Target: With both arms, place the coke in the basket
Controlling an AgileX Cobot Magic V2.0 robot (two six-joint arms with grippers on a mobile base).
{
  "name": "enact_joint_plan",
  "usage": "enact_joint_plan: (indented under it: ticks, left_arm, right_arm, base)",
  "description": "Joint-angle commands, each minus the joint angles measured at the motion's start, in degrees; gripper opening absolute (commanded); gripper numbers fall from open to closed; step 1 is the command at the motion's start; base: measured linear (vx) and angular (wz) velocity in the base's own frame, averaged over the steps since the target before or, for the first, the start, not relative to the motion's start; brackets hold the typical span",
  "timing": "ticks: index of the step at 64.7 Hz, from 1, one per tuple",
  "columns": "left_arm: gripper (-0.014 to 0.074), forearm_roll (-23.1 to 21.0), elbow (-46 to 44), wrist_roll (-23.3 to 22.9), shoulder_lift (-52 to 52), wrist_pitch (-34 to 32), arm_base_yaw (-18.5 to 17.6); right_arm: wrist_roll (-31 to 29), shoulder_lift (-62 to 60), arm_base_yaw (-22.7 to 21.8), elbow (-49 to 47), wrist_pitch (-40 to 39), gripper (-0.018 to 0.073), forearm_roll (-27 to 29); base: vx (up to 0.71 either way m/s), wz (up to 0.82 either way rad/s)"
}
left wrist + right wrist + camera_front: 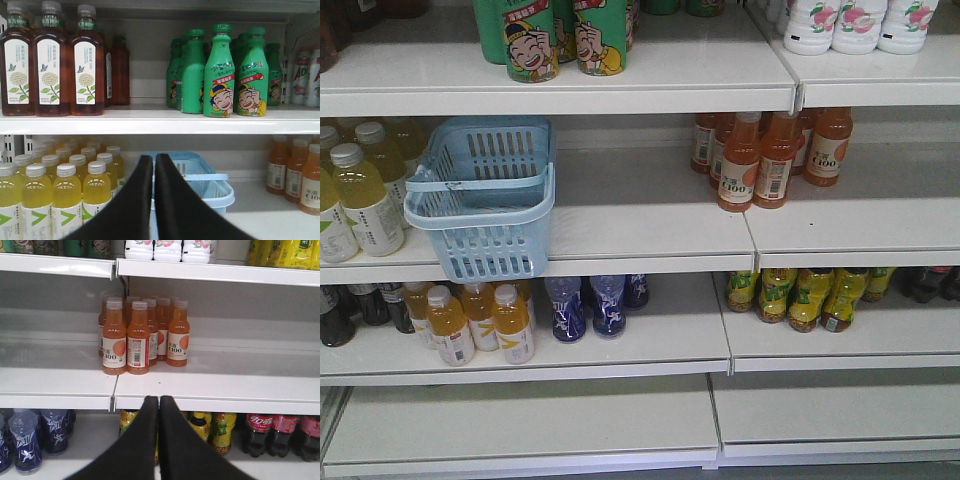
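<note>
Basket: the light blue basket (485, 250) stands at the left of the middle shelf (650, 235). Its front end hangs over the shelf edge and the handles lie down on the rim.
Coke: the dark bottles with red labels at the right of the lower shelf.
Left gripper (153, 159): the two black fingers are almost together with only a thin slit between them, and they hold nothing. In the left wrist view they cover the front of the basket.
Right gripper (159, 400): it is closed in the same way and holds nothing. It points at the orange juice bottles (139, 340).
Beside the basket: pale yellow drink bottles (370, 205) stand just to its left. The orange juice group is well apart, to its right.
Counts, upper shelf: three brown tea bottles (50, 65) in front, two green cartoon bottles (219, 75) in front with more behind, and three white bottles (858, 25).
Counts, middle shelf: at least seven orange juice bottles.
Counts, lower shelf: at least four blue bottles (588, 305) and three dark cola bottles (277, 432) with red labels.
</note>
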Motion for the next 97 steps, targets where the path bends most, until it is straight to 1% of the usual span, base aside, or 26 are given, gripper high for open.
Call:
enact_joint_plan:
  ticks: [1,5,9,12,19,25,36,41,50,54,62,72,75,79,87,90,91,97]
  left_arm:
    - [-0.0006,0.2,-8.2,1.6,6.8,2.8,-0.1]
    - [-0.0006,0.0,-12.1,3.7,11.9,5.2,-0.1]
    - [-0.0006,-0.7,-15.0,3.8,15.8,7.2,-0.1]
    - [-0.0006,-0.6,-16.5,3.7,18.2,7.4,-0.1]
    - [-0.0006,-0.5,-16.6,3.7,21.8,6.7,-0.1]
    - [-0.0006,-0.5,-16.5,3.3,23.5,7.5,-0.1]
    - [0.0001,-0.5,-16.4,3.3,27.1,4.8,-0.1]
    - [0.0023,-0.5,-16.4,3.3,28.4,4.2,-0.1]
    - [0.0115,-0.5,-16.4,3.3,31.3,4.0,-0.1]
    - [0.0176,-0.5,-16.4,3.3,32.2,4.0,-0.1]
    - [0.0333,-0.5,-16.4,3.3,33.3,3.5,-0.1]
    - [0.0473,-0.9,-16.4,3.2,33.3,2.5,-0.1]
    - [0.0498,-2.9,-16.4,3.0,33.3,1.9,-0.1]
    - [0.0516,-7.9,-16.4,0.6,33.5,0.5,-0.1]
    - [0.0519,-23.5,-17.0,-5.6,37.2,-2.1,-0.2]
    - [0.0517,-28.5,-17.4,-6.4,38.7,-1.9,-0.2]
    - [0.0517,-30.9,-17.7,-6.7,39.4,-1.7,-0.2]
    - [0.0517,-41.2,-19.0,-6.7,43.6,-1.0,-0.4]
  right_arm:
    - [-0.2,-1.0,-0.4,0.6,-4.0,-0.0009,-0.1]
    - [-0.2,-1.0,-0.4,0.6,-4.0,-0.0009,-0.1]
    - [-0.2,-1.0,-0.4,0.6,-4.0,-0.0009,-0.1]
    - [-0.2,-1.0,-0.4,0.6,-4.0,-0.0009,-0.1]
    - [-0.2,-1.0,-0.4,0.6,-4.0,-0.0009,-0.1]
    - [-0.2,-1.0,-0.4,0.6,-4.0,-0.0009,-0.1]
    - [-0.2,-1.0,-0.4,0.6,-4.0,-0.0009,-0.1]
    - [-0.2,-1.0,-0.4,0.6,-4.0,-0.0009,-0.1]
    - [-0.2,-1.0,-0.4,0.6,-4.0,-0.0009,-0.1]
    - [-0.2,-1.0,-0.4,0.6,-4.0,-0.0009,-0.1]
    - [-0.2,-1.0,-0.4,0.6,-4.0,-0.0009,-0.1]
    - [-0.2,-1.0,-0.4,0.6,-4.0,-0.0009,-0.1]
    - [-0.2,-1.0,-0.4,0.6,-4.0,-0.0009,-0.1]
    - [-0.2,-1.0,-0.4,0.6,-4.0,-0.0009,-0.1]
    - [-0.2,-1.0,-0.4,0.6,-4.0,-0.0009,-0.1]
    - [-0.2,-1.0,-0.4,0.6,-4.0,-0.0009,-0.1]
    - [-0.2,-1.0,-0.4,0.6,-4.0,-0.0009,-0.1]
    - [-0.2,-1.0,-0.4,0.6,-4.0,-0.0009,-0.1]
  base:
    - [0.0,0.0]
    - [0.0,0.0]
    - [0.0,0.0]
    - [0.0,0.0]
    - [0.0,0.0]
    - [0.0,0.0]
    - [0.0,0.0]
    - [0.0,0.0]
    - [0.0,0.0]
    - [0.0,0.0]
    - [0.0,0.0]
    - [0.0,0.0]
    - [0.0,0.0]
    - [0.0,0.0]
    - [0.0,0.0]
    - [0.0,0.0]
    - [0.0,0.0]
    - [0.0,0.0]
